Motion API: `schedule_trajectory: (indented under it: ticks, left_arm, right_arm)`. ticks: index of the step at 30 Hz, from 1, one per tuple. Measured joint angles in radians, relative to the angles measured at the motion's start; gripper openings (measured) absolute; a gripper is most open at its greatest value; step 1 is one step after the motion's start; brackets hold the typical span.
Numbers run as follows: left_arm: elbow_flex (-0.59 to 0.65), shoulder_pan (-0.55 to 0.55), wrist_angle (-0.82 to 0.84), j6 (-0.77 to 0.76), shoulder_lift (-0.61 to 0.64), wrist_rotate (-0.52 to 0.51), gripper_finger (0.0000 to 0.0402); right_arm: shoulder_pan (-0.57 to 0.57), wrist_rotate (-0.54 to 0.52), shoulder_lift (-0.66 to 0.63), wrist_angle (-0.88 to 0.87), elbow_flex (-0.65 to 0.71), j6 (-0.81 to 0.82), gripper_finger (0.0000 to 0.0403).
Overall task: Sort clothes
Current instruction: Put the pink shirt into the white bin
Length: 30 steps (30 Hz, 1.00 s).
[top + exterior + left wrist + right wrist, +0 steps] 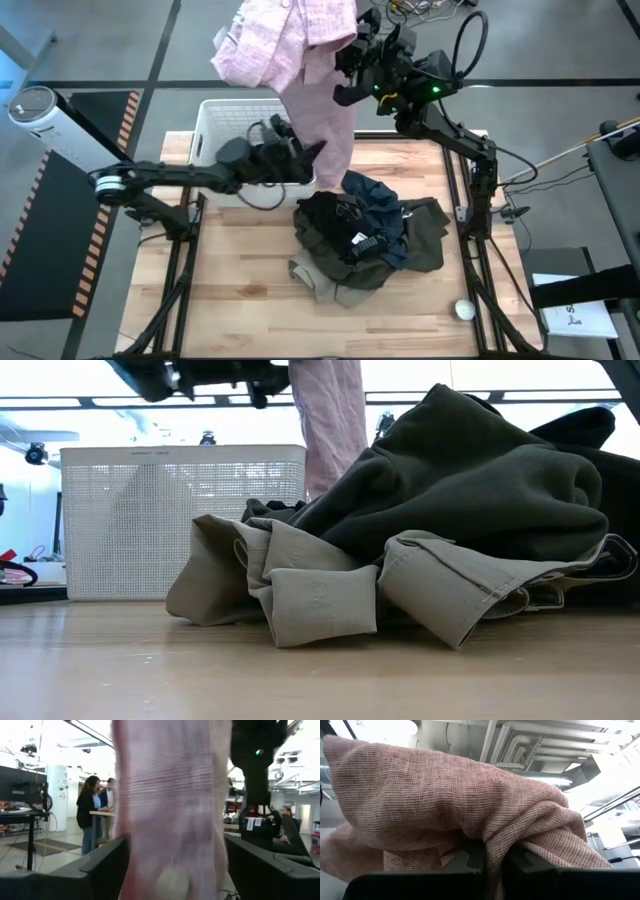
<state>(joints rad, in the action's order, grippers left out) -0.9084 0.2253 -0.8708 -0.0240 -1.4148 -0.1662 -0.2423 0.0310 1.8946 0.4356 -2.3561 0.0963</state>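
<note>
A pale pink garment hangs from my right gripper, which is shut on it high above the table's far edge. The garment's lower length drops behind the pile. My left gripper is open beside the basket, and the hanging pink cloth passes between its two fingers. A pile of clothes lies on the table: black and navy on top, olive and khaki below. My right gripper pinches a bunched fold of the pink garment between its two fingers. Several layers heap over the fingers. The rest hangs slack below, clear of the table. My left gripper's fingers stand on either side of the hanging cloth; I cannot tell whether they touch it.
A white mesh basket stands at the table's far left, just behind my left gripper. A small white ball lies near the front right corner. Bare wood shows left of and in front of the pile. People stand in the room beyond.
</note>
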Motion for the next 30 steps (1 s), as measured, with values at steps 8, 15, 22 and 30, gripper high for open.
schedule_trajectory:
  ticks: [8,15,22,30]
  left_arm:
    - [-0.251,-0.001,0.224,0.052,-0.15,-0.027,0.021]
    - [-0.234,0.001,0.265,0.139,-0.076,-0.059,0.0016]
    - [-0.149,0.017,0.322,0.231,0.116,-0.147,0.0003]
    - [-0.143,0.026,0.487,0.348,0.366,-0.221,0.0001]
  right_arm:
    - [0.016,0.007,-0.007,-0.021,0.0,-0.003,0.0009]
    - [0.018,0.022,-0.064,-0.092,0.0,-0.049,0.0009]
    - [0.017,0.022,-0.09,-0.123,0.0,-0.055,0.0009]
    - [-0.005,0.022,-0.087,-0.148,0.0,-0.041,0.0009]
